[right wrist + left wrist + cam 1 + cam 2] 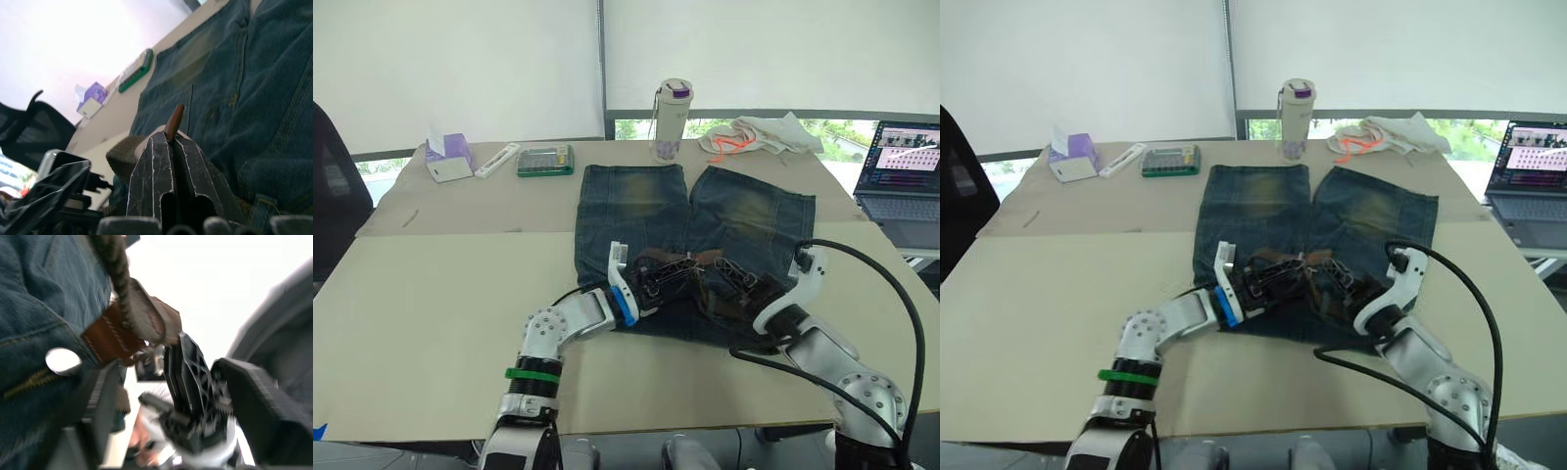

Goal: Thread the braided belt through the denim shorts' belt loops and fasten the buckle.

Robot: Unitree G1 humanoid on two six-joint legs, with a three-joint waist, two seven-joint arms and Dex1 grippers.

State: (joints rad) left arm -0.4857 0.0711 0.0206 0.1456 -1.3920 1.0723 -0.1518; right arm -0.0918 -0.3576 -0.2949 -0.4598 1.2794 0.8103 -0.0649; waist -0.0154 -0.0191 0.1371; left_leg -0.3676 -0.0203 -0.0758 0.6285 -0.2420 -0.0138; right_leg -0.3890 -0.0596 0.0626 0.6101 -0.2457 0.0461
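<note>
Pinching the braided belt (pixel 174 120) tip, right hand (pixel 166 147) sits at the denim shorts (pixel 744 211) waistband; left hand (pixel 651 284) opposite, grip unclear; belt runs between them.

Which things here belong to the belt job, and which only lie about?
Job: denim shorts, braided belt, left gripper, right gripper.
Lying about: bottle, tissue box, calculator, laptop, cloth.
</note>
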